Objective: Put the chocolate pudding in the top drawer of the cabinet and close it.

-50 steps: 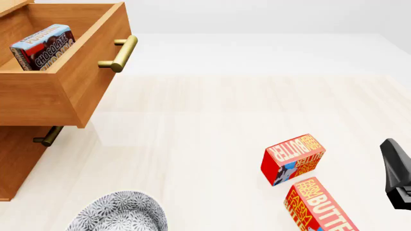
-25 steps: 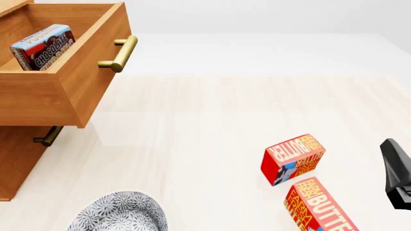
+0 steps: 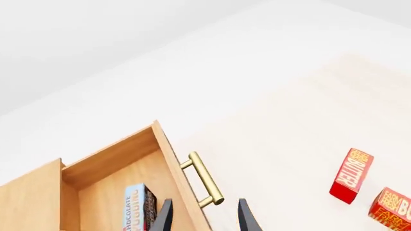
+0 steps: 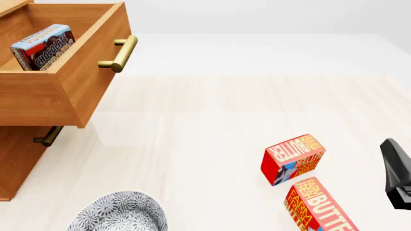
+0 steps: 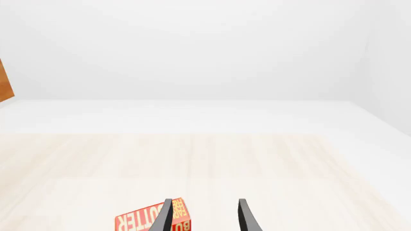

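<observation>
Chocolate pudding (image 4: 42, 46) lies inside the open top drawer (image 4: 77, 82); the empty, parted left gripper (image 3: 204, 216) must next push it shut.

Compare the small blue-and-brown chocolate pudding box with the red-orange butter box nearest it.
The chocolate pudding has a light-blue top with dark-brown lettering panels; the butter box is red-orange with white lettering. The pudding sits inside the open top drawer, leaning tilted against its wall; the butter box stands on the table. Both are rectangular printed boxes, and no gripper touches either.
</observation>
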